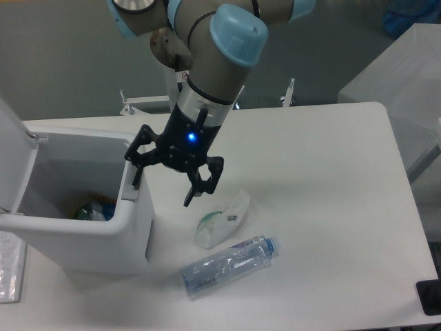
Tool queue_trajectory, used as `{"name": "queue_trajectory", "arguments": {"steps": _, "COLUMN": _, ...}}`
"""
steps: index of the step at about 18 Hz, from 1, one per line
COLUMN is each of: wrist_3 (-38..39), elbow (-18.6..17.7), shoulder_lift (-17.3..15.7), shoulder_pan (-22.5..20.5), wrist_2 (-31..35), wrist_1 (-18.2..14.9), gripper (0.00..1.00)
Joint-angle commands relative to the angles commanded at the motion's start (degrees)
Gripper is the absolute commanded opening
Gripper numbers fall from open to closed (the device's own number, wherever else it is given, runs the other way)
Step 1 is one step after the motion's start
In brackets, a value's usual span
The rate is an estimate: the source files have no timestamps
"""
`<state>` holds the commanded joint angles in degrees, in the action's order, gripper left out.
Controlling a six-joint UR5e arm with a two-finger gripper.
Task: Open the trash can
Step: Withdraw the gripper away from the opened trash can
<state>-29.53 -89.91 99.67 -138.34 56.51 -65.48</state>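
Fixed camera, oblique view from above. The large white boxy plastic trash can [83, 227] with rounded corners stands at the left side of the white worktop [324, 207]. Its flat hinged lid [15, 162] is swung up at the far left, and the interior is exposed with some coloured refuse at the bottom. The grey rectangular push tab [129, 186] sits on the right rim.

The black two-finger tool [163, 185] hangs from the arm with its jaws spread wide and nothing between them. One finger [136, 172] lies at or just above the tab; actual contact cannot be told. The other finger points down over bare worktop, just beside the can's right wall.

Near the can's lower right lie a crumpled white plastic wrapper [222, 219] with green print and, just in front of it, a crushed clear plastic bottle [227, 265] with a blue cap.

Judged risks: with the lid up, the task looks essentially achieved. A careless retreat could hook the near finger on the rim and drag or tip the can. A downward or sideways slip could drive the free finger into the wrapper. If the lid is not latched upright, a jolt may drop it shut.
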Motion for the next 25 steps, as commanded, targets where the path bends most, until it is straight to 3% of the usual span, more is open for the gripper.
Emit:
{"name": "queue_trajectory", "arguments": {"steps": 9, "wrist_3": 0.7, "elbow": 5.89, "shoulder_lift": 1.4, "shoulder_pan": -0.79, "wrist_2": 0.09, "wrist_1": 0.87, "gripper": 1.0}}
{"name": "queue_trajectory", "arguments": {"steps": 13, "wrist_3": -0.52, "elbow": 6.42, "shoulder_lift": 2.9, "shoulder_pan": -4.3, "wrist_2": 3.06, "wrist_1": 2.9, "gripper": 1.0}}
{"name": "queue_trajectory", "arguments": {"steps": 20, "wrist_3": -15.36, "elbow": 6.6, "shoulder_lift": 7.99, "shoulder_pan": -8.87, "wrist_2": 12.99, "wrist_1": 4.83, "gripper": 1.0}}
{"name": "queue_trajectory", "arguments": {"steps": 25, "wrist_3": -24.14, "elbow": 7.21, "shoulder_lift": 11.69, "shoulder_pan": -9.84, "wrist_2": 21.16, "wrist_1": 5.36, "gripper": 1.0}}
